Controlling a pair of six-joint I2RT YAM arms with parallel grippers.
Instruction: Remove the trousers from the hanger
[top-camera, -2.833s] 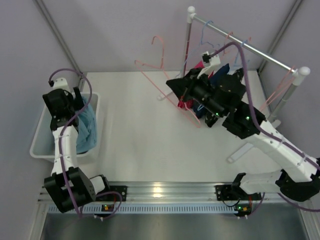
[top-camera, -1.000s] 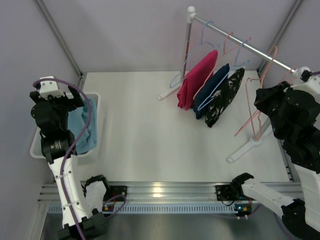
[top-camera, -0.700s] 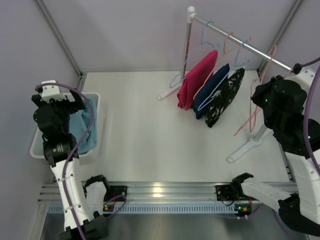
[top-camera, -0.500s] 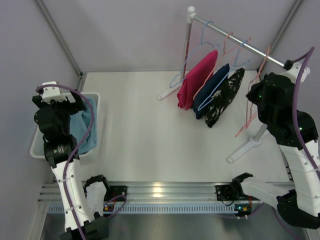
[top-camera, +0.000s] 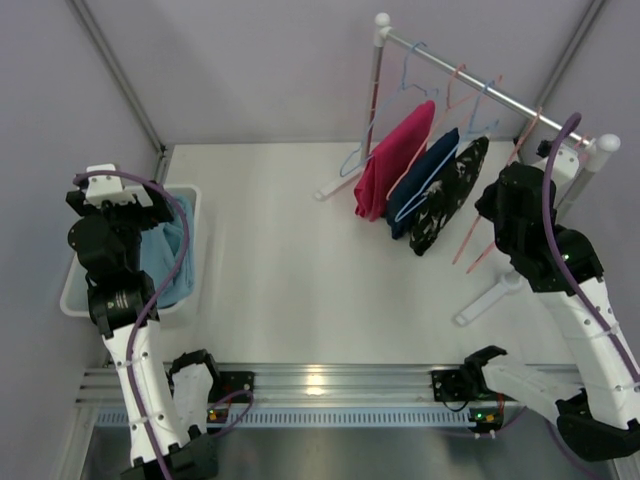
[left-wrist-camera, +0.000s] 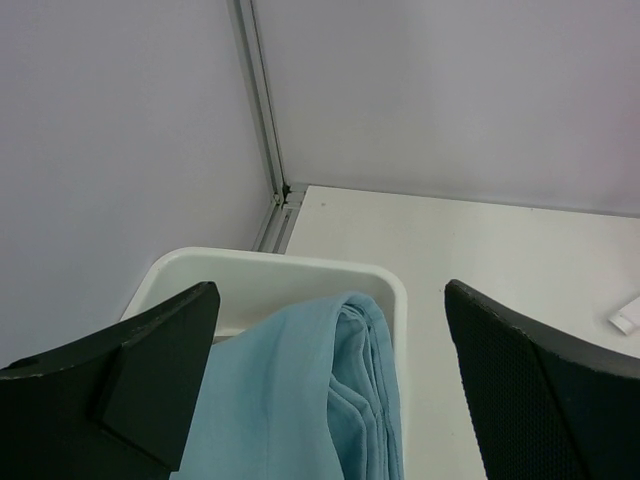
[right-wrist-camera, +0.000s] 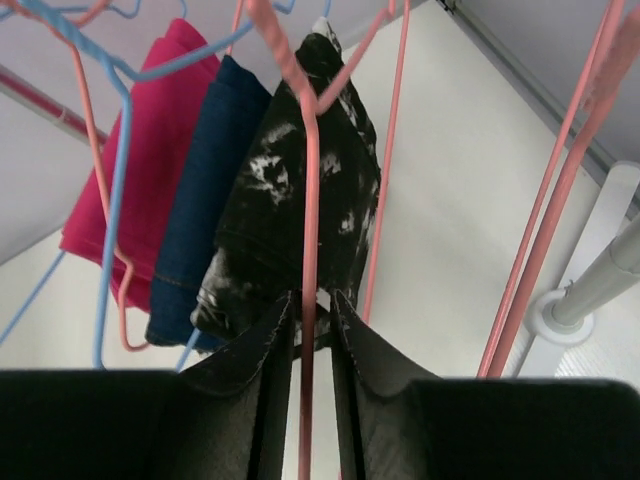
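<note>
The light sky-blue trousers (top-camera: 165, 255) lie folded in the white bin (top-camera: 75, 295); the left wrist view shows them (left-wrist-camera: 300, 400) draped against the bin's rim (left-wrist-camera: 260, 262). My left gripper (top-camera: 135, 212) hangs above them, open and empty (left-wrist-camera: 330, 300). My right gripper (top-camera: 497, 205) is starting to open around the wire of an empty pink hanger (top-camera: 462, 247) beside the rack; the wire (right-wrist-camera: 308, 200) runs between its jaws (right-wrist-camera: 312, 295). The light grey trousers are out of view.
A rail (top-camera: 480, 85) carries red (top-camera: 395, 160), navy (top-camera: 425, 175) and black-and-white (top-camera: 450, 190) garments on hangers, plus empty blue and pink hangers. The rack's white foot (top-camera: 490, 295) stands left of my right arm, the post behind my gripper.
My right arm has swung right and down, carrying the pink hanger with it. My left arm has risen out of the bin and stays above it.
</note>
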